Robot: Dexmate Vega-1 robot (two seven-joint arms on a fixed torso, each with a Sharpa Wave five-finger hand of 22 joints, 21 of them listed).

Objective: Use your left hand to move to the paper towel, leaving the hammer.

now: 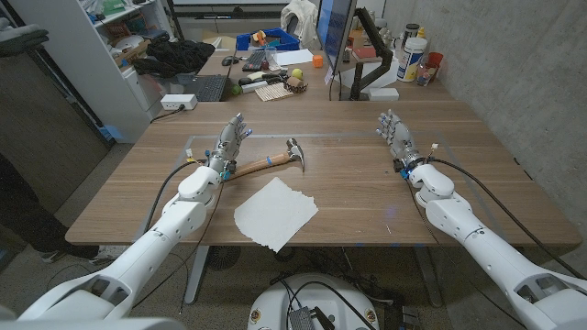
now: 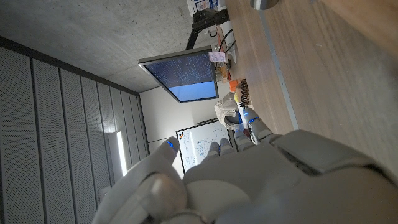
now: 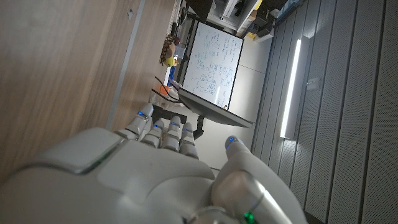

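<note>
No text, label, brand or number is legible anywhere.

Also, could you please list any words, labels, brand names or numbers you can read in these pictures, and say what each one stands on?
None can be read.
Monitor: lines of text on a blue screen, too small to read.
Whiteboard: handwritten marks and sketches, too blurred to read.
White bottles behind the table: labels too small to read.
Hammer, paper towel, left hand and right hand: no lettering visible.
</note>
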